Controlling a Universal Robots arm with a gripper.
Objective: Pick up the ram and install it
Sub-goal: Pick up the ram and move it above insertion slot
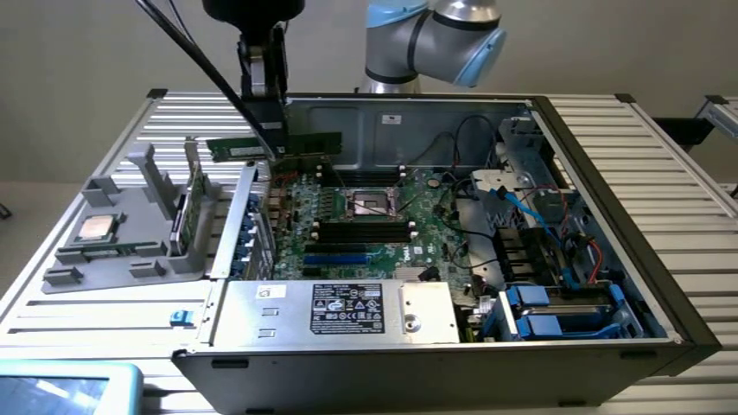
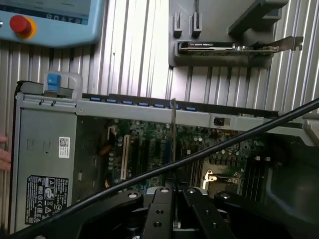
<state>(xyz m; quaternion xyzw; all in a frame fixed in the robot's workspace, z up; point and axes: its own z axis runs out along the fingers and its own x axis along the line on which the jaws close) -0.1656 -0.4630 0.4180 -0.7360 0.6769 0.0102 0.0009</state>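
Hand (image 1: 275, 138) holds one ram (image 1: 237, 150) above one case (image 1: 438, 367).

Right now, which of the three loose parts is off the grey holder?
The green ram stick: it is held in the jaws above the open case, while the expansion card and silver processor sit in the grey holder.

The ram (image 1: 237, 150) is green, the claw (image 1: 275, 143) black. The motherboard (image 1: 433, 216) is green, blue drive caddies (image 1: 542, 316) at its four o'clock. Ribbed silver worktop (image 1: 645, 173).
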